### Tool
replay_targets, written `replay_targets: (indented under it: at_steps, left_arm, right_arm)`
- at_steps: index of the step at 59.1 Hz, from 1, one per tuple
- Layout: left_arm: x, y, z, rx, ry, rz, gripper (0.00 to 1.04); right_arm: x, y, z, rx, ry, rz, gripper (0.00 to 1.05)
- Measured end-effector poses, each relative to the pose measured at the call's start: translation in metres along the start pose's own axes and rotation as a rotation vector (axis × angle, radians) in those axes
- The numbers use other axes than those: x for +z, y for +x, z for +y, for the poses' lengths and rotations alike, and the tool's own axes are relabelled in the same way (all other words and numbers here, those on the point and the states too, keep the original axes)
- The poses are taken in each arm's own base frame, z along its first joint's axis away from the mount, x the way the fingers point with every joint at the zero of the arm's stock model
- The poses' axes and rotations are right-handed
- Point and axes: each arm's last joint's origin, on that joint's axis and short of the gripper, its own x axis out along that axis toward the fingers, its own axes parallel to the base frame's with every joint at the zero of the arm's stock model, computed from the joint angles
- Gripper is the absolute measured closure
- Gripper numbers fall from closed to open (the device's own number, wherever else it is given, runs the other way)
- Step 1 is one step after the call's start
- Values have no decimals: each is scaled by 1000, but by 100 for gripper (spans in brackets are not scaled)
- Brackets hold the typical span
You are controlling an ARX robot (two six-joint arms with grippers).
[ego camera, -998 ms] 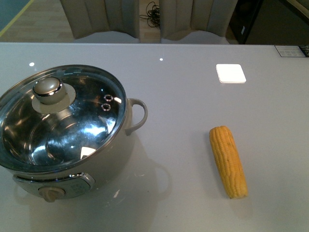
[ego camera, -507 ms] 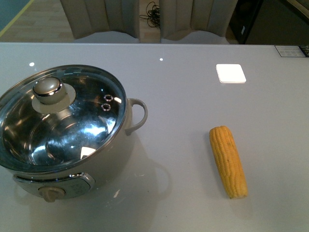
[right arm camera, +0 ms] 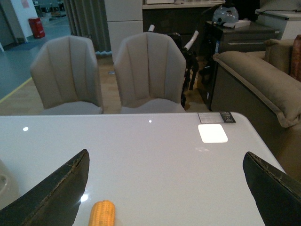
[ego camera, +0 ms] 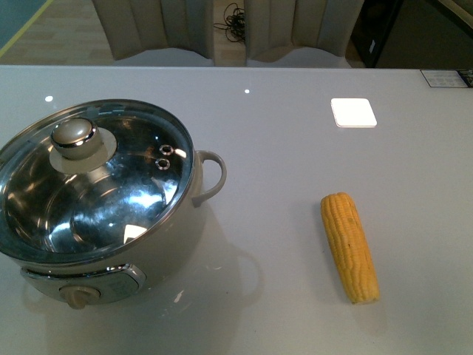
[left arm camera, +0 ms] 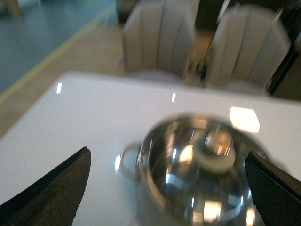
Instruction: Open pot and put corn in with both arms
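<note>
The cream-white pot (ego camera: 181, 229) stands at the table's left with its glass lid (ego camera: 111, 200) on and the steel knob (ego camera: 74, 138) upright. The yellow corn (ego camera: 349, 245) lies on the table to the right, thick end pointing away. Neither arm shows in the front view. In the blurred left wrist view, my left gripper (left arm camera: 169, 162) is open above and short of the pot (left arm camera: 197, 183), with the lid knob (left arm camera: 217, 143) between its fingers' spread. My right gripper (right arm camera: 167, 162) is open over bare table, with the corn's tip (right arm camera: 102, 213) low in that view.
Two beige chairs (right arm camera: 108, 73) stand beyond the table's far edge. A bright light reflection (ego camera: 353, 112) sits on the glossy tabletop at the back right. A small label (ego camera: 446, 77) lies at the far right corner. A sofa (right arm camera: 263, 84) is off to the right.
</note>
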Motion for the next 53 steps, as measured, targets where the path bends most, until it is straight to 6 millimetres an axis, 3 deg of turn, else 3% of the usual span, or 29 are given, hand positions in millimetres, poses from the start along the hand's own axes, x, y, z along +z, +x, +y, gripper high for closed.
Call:
replay_targets:
  at_steps: [5, 16, 23, 30, 41, 53]
  left_arm:
    - [-2, 8, -3, 4, -11, 160, 7]
    - [19, 28, -16, -24, -31, 132, 7]
    - [35, 54, -31, -70, -27, 108, 7]
    - [49, 99, -55, -135, -20, 110, 7]
    - [46, 152, -76, -161, 2, 177, 7]
    - [33, 185, -83, -169, 8, 238, 7]
  right_arm:
    - [0, 0, 0, 0, 0, -1, 9]
    - [0, 0, 0, 0, 0, -1, 9]
    - [0, 0, 0, 0, 0, 0, 9]
    - [0, 0, 0, 0, 0, -1, 9]
    - [0, 0, 0, 0, 0, 0, 9]
    - [0, 0, 0, 0, 0, -1, 9]
